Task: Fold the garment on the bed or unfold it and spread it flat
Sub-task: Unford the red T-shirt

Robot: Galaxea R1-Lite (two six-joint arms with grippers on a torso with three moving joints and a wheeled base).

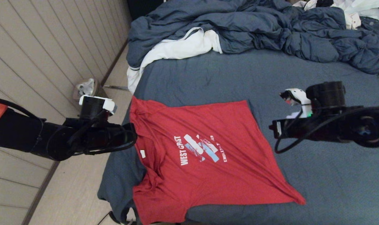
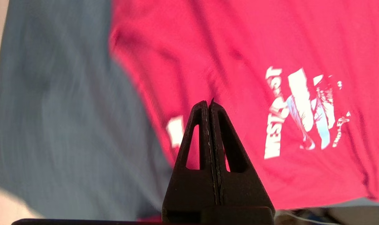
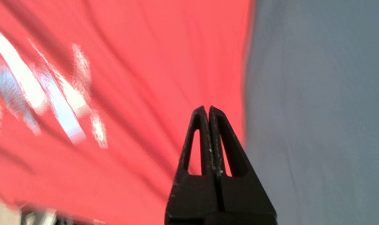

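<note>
Red T-shirt [image 1: 205, 162], the garment of the task, lies spread on the slate-blue bed [image 1: 317, 181] with its print side up, white and light-blue "WEST COAST" lettering [image 1: 200, 149] near its middle. Going from the left: pale plank flooring [image 1: 36, 62] runs beside the bed, and the left arm reaches in over it. The left gripper [image 2: 209, 104] hovers at the shirt's collar edge, close to the small white neck tag [image 1: 142, 153]; its fingers are pressed together with nothing between them, and whether the tips touch the cloth cannot be told. The shirt lies mostly flat, with creases near the collar and its lower sleeve hanging toward the mattress edge. Farther right, the right gripper [image 3: 207, 109] hangs above the hem side of the shirt, fingers together and empty, just where red cloth meets blue sheet. Behind the shirt, a rumpled blue duvet [image 1: 270, 31] is heaped across the far side, with a white cloth [image 1: 180, 47] tucked under its left end.
</note>
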